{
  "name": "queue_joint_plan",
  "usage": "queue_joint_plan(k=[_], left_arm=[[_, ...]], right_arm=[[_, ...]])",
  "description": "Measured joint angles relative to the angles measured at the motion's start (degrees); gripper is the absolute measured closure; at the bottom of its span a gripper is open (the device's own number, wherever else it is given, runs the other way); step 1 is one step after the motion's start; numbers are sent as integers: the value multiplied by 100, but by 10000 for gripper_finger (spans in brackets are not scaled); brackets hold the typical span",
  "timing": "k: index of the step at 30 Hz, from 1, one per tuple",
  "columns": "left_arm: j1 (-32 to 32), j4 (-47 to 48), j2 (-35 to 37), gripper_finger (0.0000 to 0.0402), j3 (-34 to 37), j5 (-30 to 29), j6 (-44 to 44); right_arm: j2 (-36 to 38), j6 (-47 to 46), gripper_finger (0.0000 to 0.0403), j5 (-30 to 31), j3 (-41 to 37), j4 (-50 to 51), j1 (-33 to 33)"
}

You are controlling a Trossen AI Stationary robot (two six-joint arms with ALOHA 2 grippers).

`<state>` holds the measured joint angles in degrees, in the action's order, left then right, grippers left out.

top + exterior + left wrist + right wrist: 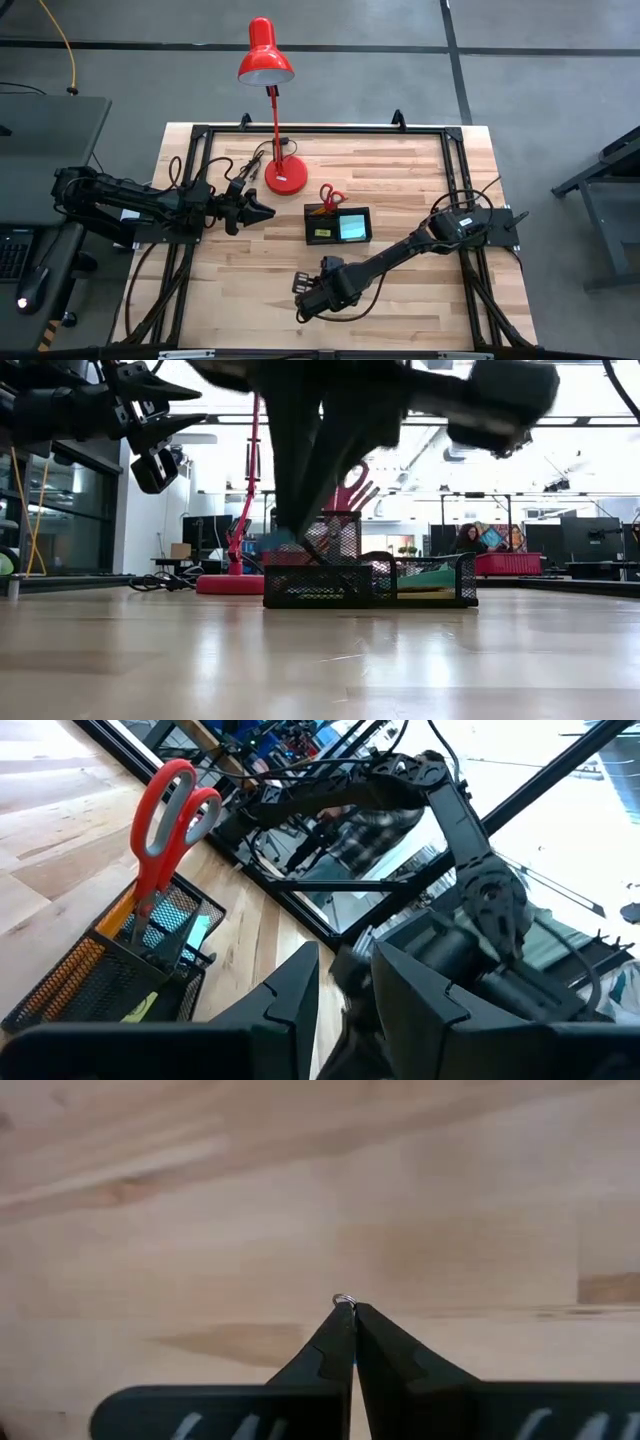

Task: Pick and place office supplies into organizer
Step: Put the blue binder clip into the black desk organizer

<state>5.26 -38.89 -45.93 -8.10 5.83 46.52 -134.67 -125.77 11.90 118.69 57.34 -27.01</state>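
Pinching a tiny metal clip (343, 1297), your right gripper (352, 1308) at 6 o'clock of organizer (338, 224), left gripper (262, 211) spread apart at 9 o'clock.

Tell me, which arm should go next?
Probably right: the right gripper pinches a tiny silver thing to carry to the organizer. The left gripper hovers open and empty.

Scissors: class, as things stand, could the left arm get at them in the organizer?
Probably yes. The scissors stand upright in the organizer, red handles on top. The left gripper is open, pointing that way over bare table. The right gripper is well clear.
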Motion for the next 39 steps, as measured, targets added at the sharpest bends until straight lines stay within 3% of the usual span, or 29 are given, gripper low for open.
queue_joint_plan(k=[9,14,25,39], left_arm=[[0,-2,0,314,0,159,0],[0,-2,0,314,0,432,20],[-1,-15,0,314,0,819,72],[-1,-9,2,314,0,941,195]], right_arm=[[20,125,403,499,709,1518,184],[29,505,403,703,767,1593,511],[29,2016,403,441,761,1695,1369],[31,2410,403,119,757,2429,1718]])
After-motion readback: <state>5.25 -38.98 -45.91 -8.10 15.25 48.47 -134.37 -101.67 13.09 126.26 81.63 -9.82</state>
